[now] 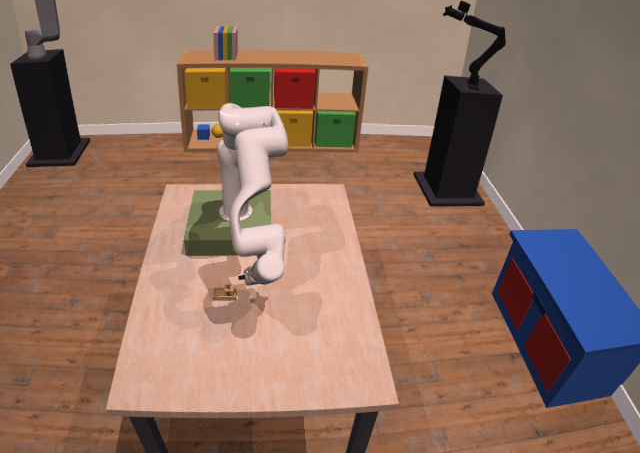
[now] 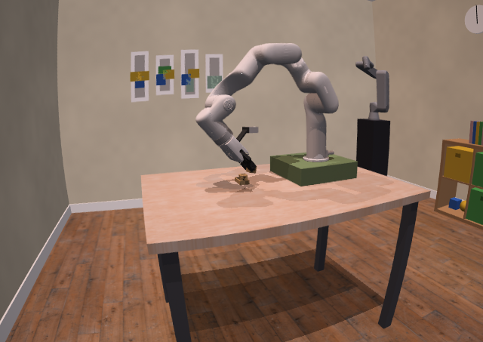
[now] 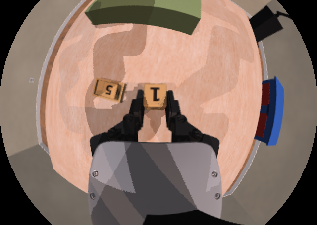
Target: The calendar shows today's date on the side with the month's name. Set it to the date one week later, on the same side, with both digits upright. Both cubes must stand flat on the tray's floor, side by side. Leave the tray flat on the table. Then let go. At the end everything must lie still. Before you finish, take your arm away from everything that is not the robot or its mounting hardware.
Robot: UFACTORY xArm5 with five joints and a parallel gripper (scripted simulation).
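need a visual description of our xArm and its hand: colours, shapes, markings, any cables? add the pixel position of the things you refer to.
The arm (image 1: 253, 159) (image 2: 234, 78) is pale grey-white, with smooth, rounded tubular links and bulging joints. A round emblem marks one joint in the exterior view. The hand (image 2: 251, 171) (image 3: 155, 98) has black, jointed fingers and a grey housing with small round screws. No cables that I can make out.
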